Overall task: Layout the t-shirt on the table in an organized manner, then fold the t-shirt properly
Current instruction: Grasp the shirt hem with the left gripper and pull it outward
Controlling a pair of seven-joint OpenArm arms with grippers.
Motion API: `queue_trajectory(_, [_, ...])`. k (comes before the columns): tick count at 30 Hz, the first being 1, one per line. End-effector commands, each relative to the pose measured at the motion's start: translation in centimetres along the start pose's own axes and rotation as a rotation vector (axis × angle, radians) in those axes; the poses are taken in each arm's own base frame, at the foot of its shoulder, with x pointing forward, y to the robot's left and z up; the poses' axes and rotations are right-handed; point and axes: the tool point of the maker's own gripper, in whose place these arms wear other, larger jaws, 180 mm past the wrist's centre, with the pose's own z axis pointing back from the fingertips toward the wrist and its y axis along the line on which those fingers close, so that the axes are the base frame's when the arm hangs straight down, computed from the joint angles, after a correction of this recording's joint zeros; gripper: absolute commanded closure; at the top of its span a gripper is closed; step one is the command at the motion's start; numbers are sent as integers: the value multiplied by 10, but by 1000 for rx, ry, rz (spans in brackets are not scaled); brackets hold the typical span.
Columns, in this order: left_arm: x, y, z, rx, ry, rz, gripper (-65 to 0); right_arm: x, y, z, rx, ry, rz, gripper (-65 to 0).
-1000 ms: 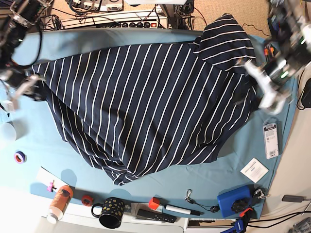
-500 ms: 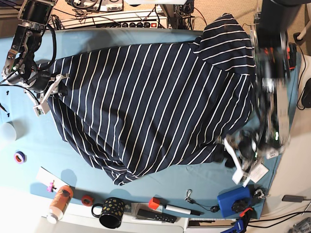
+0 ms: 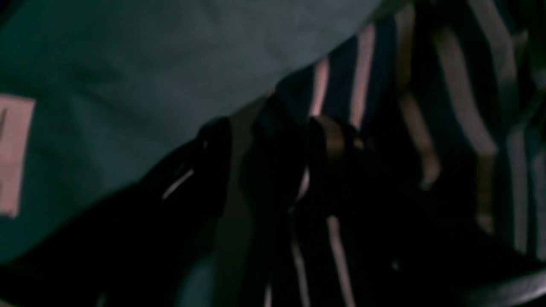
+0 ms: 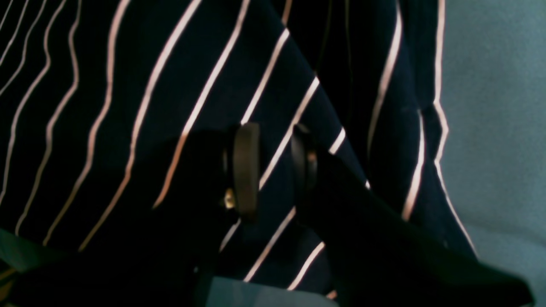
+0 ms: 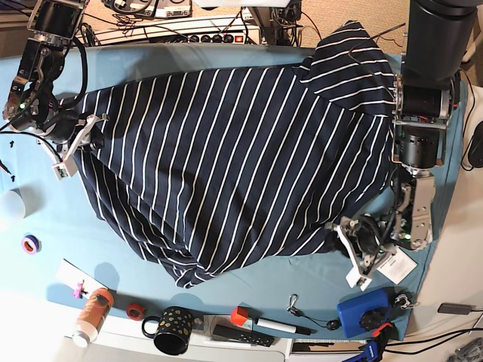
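The t-shirt (image 5: 234, 158), navy with thin white stripes, lies spread and skewed across the table (image 5: 249, 280). My right gripper (image 5: 78, 143) is at the shirt's left edge. In the right wrist view its fingers (image 4: 246, 170) stand close together over striped fabric (image 4: 128, 106), which lies flat below them. My left gripper (image 5: 349, 253) is at the shirt's lower right hem. In the dark, blurred left wrist view its fingers (image 3: 215, 145) are apart, astride the hem (image 3: 358, 85), with teal cloth (image 3: 149, 64) beside them.
Along the front edge stand a black dotted mug (image 5: 172, 330), an orange bottle (image 5: 93, 313), a marker (image 5: 278, 326), a blue box (image 5: 366, 313) and purple tape (image 5: 30, 243). Two paper tags (image 5: 420, 217) lie at the right. Power strips and cables (image 5: 189, 30) run behind.
The left arm swung from the shirt's right side down to its lower right hem. The right gripper moved inward, and the shirt's left corner stayed where it was.
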Motion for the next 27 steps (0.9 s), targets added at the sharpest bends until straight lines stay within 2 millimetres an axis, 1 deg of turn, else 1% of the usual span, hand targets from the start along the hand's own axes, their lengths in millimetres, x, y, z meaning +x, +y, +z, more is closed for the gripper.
queue_trajectory(1, [29, -6, 3, -14, -69, -18, -294, 16, -7, 8, -17, -46, 23, -140])
queue_trajectory(3, [30, -19, -4, -38, -74, -16, -282, 16, -7, 8, -16, -46, 23, -140])
queue_trajectory(4, [34, -25, -6, -49, -88, -15, -256, 16, -7, 8, -16, -46, 23, -140])
queue_trajectory(6, [44, -34, -10, -59, -137, -24, -156, 16, -7, 8, -16, -46, 23, -140])
queue_trajectory(8, [55, -35, -10, -47, -182, -51, -35, 15, -7, 8, -17, -42, 24, -140])
queue_trajectory(9, [58, -35, -10, -39, -187, -63, 0, 14, -7, 8, -20, -37, 25, -140])
queue_trajectory(11, [60, -27, -9, 4, -174, -82, 0, 13, -9, 8, -30, -28, 29, -140])
queue_trajectory(13, [63, -10, -6, 84, -159, -82, 0, 12, -10, 8, -36, -27, 31, -140])
queue_trajectory(15, [70, 9, 1, 168, -159, -71, 0, 13, -10, 8, -36, -32, 31, -140])
queue_trajectory(19, [86, 50, 25, 299, -182, -58, 0, 16, -10, 8, -36, -44, 31, -140])
queue_trajectory(22, [96, 68, 41, 331, -200, -66, 0, 17, -10, 8, -36, -52, 32, -140])
queue_trajectory(24, [96, 65, 43, 283, -199, -92, 0, 17, -10, 8, -36, -52, 32, -140])
queue_trajectory(26, [88, 47, 37, 178, -185, -150, 0, 17, -10, 8, -36, -53, 32, -140])
queue_trajectory(27, [84, 36, 34, 118, -182, -172, -42, 17, -10, 8, -36, -54, 31, -140])
